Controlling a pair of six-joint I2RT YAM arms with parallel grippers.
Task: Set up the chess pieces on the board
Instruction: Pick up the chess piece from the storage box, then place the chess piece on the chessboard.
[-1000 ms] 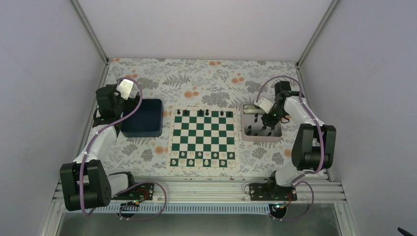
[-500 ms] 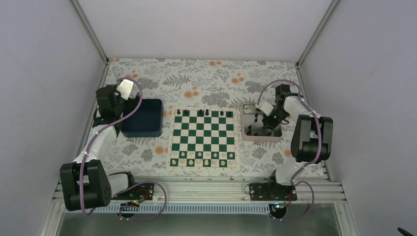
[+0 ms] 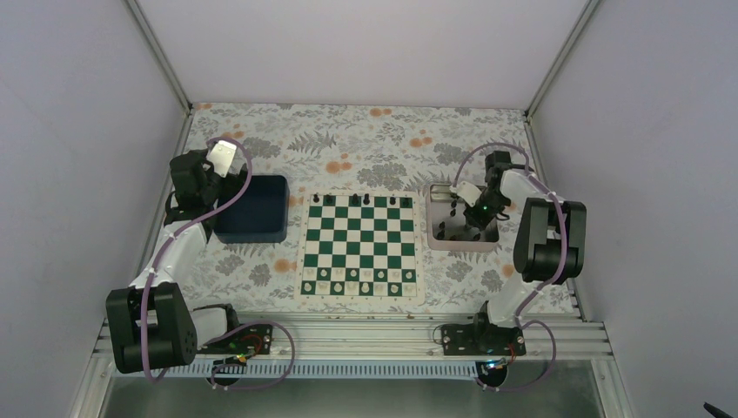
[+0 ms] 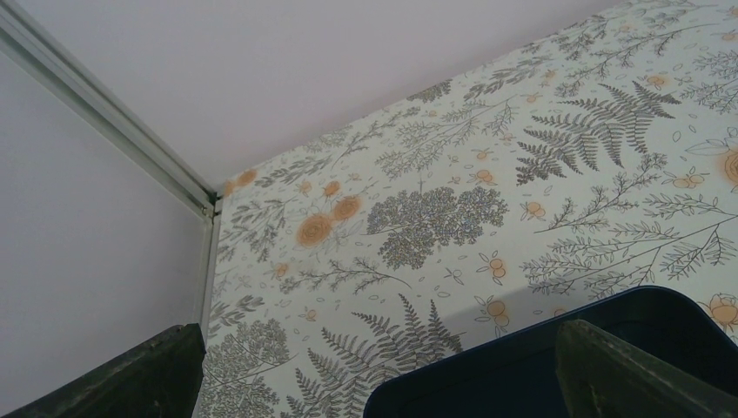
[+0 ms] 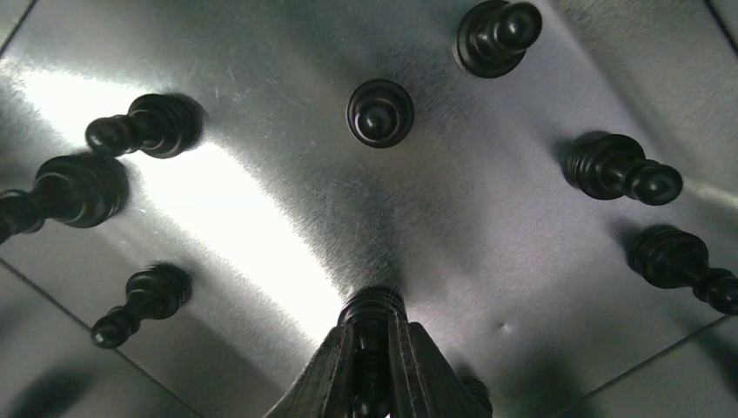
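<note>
Right pincer (image 5: 372,366): lowered into the silver tray (image 5: 261,209), jaws clamped tight on one black chess piece (image 5: 372,306). Grip taken on the upper part, base pointing away from the fingertips toward the tray floor. Contact between base and floor: not determinable.

Loose black pieces (image 5: 380,111), at least seven counted, scattered on the tray floor around the pincer, all apart from its fingers:
- one directly ahead of the fingertips, seen head-on from above
- one farther ahead and to the right
- two off to the right
- three off to the left

Board (image 3: 359,245): to the left of the right pincer, just beside the tray, lying between the two pincers. Six placed black pieces (image 3: 353,200) along its far row. Cream pieces (image 3: 365,286) along its near edge.

Left pincer (image 4: 380,348): fingers spread wide, gripping nothing, well apart from the board. Rim and corner of a dark blue bin (image 4: 540,366) directly beneath, between the two fingers. Floral tablecloth (image 4: 435,218) beyond the fingertips, running to the enclosure wall.
</note>
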